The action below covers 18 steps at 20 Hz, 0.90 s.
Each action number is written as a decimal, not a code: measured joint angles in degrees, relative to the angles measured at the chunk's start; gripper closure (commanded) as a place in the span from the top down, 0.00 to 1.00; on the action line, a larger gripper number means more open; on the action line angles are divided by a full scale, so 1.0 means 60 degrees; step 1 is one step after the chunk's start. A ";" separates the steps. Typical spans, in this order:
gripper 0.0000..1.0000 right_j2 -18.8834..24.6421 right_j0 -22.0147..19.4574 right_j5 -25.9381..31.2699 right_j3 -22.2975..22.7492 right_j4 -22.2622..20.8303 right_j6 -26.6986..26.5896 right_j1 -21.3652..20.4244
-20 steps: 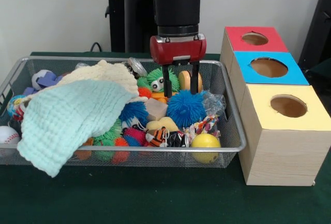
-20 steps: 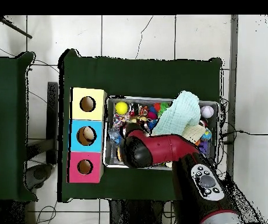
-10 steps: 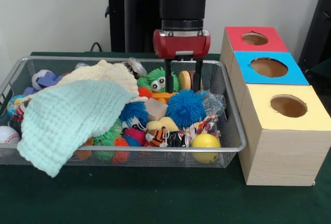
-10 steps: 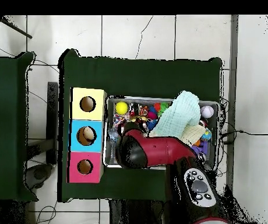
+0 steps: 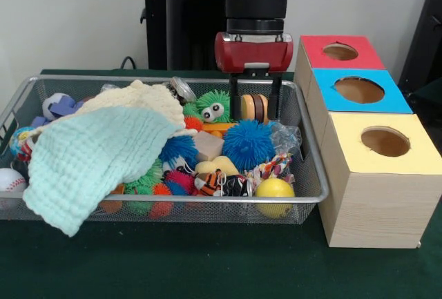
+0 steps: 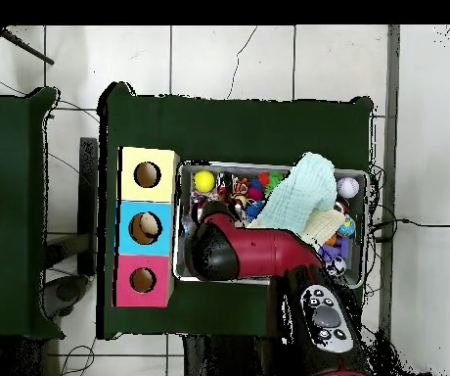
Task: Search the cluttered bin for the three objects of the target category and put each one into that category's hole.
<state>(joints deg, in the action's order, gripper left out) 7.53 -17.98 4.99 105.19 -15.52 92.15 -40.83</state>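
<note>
My gripper point(image 5: 255, 111) hangs open over the back right part of the wire bin point(image 5: 173, 199). Its two black fingers point(image 5: 235, 102) stand on either side of a tan wooden disc toy with a dark middle band point(image 5: 253, 108), which stands on edge against the bin's back wall. I cannot tell whether the fingers touch it. A green fuzzy toy with eyes point(image 5: 215, 108) sits just left of it and a blue spiky ball point(image 5: 248, 143) in front. In the overhead view the red arm point(image 6: 258, 255) covers the gripper and the toy.
Red point(image 5: 340, 52), blue point(image 5: 359, 90) and yellow point(image 5: 385, 141) boxes with holes stand right of the bin. A mint cloth point(image 5: 90, 161) and a cream cloth point(image 5: 138, 99) cover the bin's left half. A yellow ball point(image 5: 275, 190) lies front right, a baseball point(image 5: 10, 180) far left.
In the front view the gripper has moved right and risen slightly, from above the blue spiky ball to astride the wooden disc toy. The bin's contents look unmoved.
</note>
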 measured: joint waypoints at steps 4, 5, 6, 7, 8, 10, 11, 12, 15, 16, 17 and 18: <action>1.00 -0.0207 0.0001 -0.0022 -0.0001 0.0014 0.0000 0.0314; 1.00 -0.0231 0.0000 -0.0033 0.0000 0.0014 0.0000 0.0351; 1.00 -0.0333 0.0008 -0.0112 0.0003 0.0010 0.0000 0.0492; 1.00 -0.0390 0.0015 -0.0204 0.0000 0.0012 0.0000 0.0574; 1.00 -0.0452 0.0037 -0.0339 0.0001 0.0011 0.0000 0.0641; 1.00 -0.0559 0.0087 -0.0587 0.0000 0.0014 0.0000 0.0748; 1.00 -0.0583 0.0104 -0.0644 0.0000 0.0014 0.0000 0.0764; 1.00 -0.0657 0.0174 -0.0817 -0.0001 0.0018 0.0000 0.0807; 1.00 -0.0856 0.0451 -0.0930 -0.0046 0.0126 0.0000 0.0835; 1.00 -0.0929 0.0578 -0.0928 -0.0086 0.0192 0.0000 0.0841; 1.00 -0.0955 0.0631 -0.0930 -0.0105 0.0223 0.0000 0.0844; 1.00 -0.1064 0.0846 -0.0930 -0.0192 0.0372 0.0000 0.0867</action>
<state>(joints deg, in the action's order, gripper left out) 1.14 -12.90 -0.59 104.04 -13.29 92.15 -35.63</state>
